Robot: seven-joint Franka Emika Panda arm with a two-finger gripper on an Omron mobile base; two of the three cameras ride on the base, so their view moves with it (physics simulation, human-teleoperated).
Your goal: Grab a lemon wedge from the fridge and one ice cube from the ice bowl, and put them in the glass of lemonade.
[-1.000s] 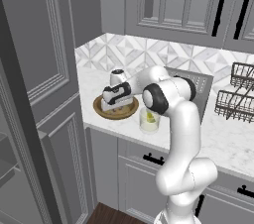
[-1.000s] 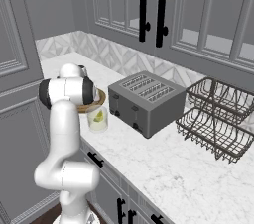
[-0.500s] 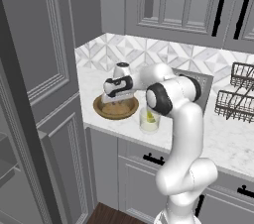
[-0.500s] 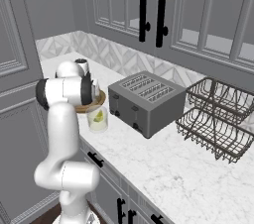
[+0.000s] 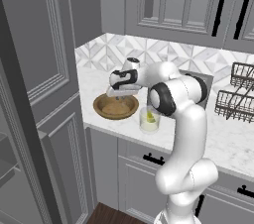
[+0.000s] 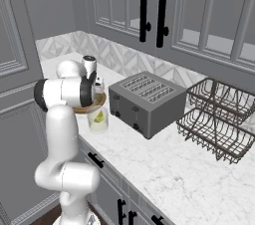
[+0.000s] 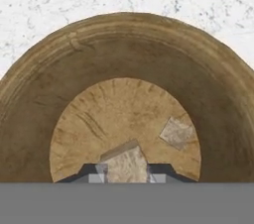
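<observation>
Gripper [image 7: 127, 176] hangs above the wide, shallow round bowl of brown wood [image 5: 116, 106], its two dark fingertips [image 7: 90, 172] nearly closed on a pale translucent ice cube [image 7: 125, 162] pinched between them; the cube is lifted off the bowl floor. A second ice cube [image 7: 177, 132] lies loose on the lighter inner base of the wooden bowl [image 7: 59, 94], to the right of the held one in the hand view and apart from it. From the left base camera the gripper [image 5: 119, 95] sits just over the bowl, with the white arm [image 5: 176, 100] bending across from the right. The short clear tumbler of pale yellow lemonade [image 5: 149, 119] stands on the white marbled counter [image 5: 233, 143] just right of the bowl, close to the near edge, and a small yellow-green lemon wedge [image 5: 150, 117] shows inside it. In the right base camera the same tumbler [image 6: 97, 119] stands in front of the bowl [image 6: 98, 102], whose rim peeks out behind the arm, and the wedge [image 6: 99, 117] floats in the liquid. A dark grey four-slot toaster [image 6: 147, 101] sits further right on the counter, and a black wire dish rack [image 6: 219, 124] beyond it. Grey paneled wall cabinets with black bar handles [image 6: 144, 5] hang above a patterned tile backsplash [image 5: 198, 62]. A tall grey paneled door [image 5: 42, 94] fills the left side.
</observation>
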